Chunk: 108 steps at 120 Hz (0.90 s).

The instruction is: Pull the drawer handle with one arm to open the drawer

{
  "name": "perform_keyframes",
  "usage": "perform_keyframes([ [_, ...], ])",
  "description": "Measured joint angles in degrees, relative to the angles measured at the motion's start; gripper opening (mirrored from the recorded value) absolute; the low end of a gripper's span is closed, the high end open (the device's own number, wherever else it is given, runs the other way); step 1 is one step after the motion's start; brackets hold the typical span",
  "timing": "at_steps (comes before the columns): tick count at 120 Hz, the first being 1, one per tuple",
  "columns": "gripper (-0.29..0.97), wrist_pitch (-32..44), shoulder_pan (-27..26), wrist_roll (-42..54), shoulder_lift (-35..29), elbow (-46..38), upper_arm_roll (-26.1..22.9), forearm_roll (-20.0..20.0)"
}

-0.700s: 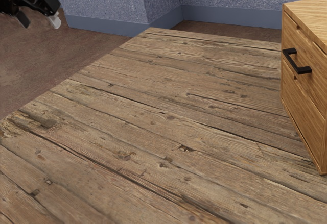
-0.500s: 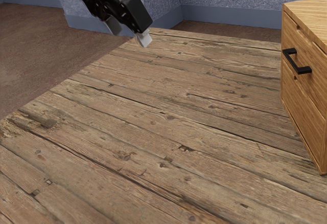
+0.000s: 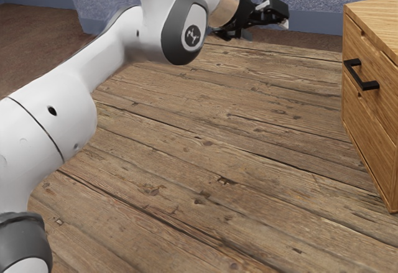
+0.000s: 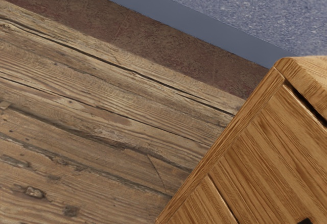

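Weathered grey-brown wooden plank tabletop (image 3: 236, 161): long boards laid side by side, running on a slant across the exterior view. The seams between boards are dark and uneven. Surface is rough, with knots, short cracks, small nail holes and heavy grain. One chipped patch sits near the middle.

Light honey-coloured wooden cabinet (image 3: 373, 130) stands directly on the boards at the exterior view's right edge. It is upright, with its base flat on the planks and its front facing the open stretch of table. In the wrist view the cabinet's upright side edge crosses in front of the planks in a straight line.
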Motion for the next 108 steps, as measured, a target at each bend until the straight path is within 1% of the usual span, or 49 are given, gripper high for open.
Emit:
perform_keyframes([
  [3, 0.66, 2.8, -0.7, -1.1, 0.0, -1.4, -0.1, -1.8],
  [11, 0.66, 10.6, -4.6, -3.9, -0.8, -7.1, 0.1, -9.8],
  [17, 0.66, 15.0, -7.3, -5.8, -1.5, -9.4, 1.6, -13.8],
  [25, 0.66, 19.0, -8.8, -8.1, -1.7, -10.5, 2.7, -17.1],
  [35, 0.66, 21.9, -9.2, -10.6, -1.2, -11.5, 3.2, -19.4],
  [41, 0.66, 22.3, -9.3, -12.0, -1.0, -12.2, 3.6, -19.9],
  [52, 0.66, 20.0, -10.1, -14.2, -1.4, -12.5, 4.5, -18.3],
  [61, 0.66, 16.8, -12.4, -15.9, -2.4, -12.5, 6.9, -17.2],
  [68, 0.66, 14.8, -14.2, -17.0, -2.4, -12.1, 7.7, -16.7],
  [82, 0.66, 12.3, -16.2, -18.9, -1.6, -11.7, 8.0, -16.3],
  [108, 0.66, 10.2, -16.4, -21.7, 0.4, -11.6, 8.1, -16.1],
])
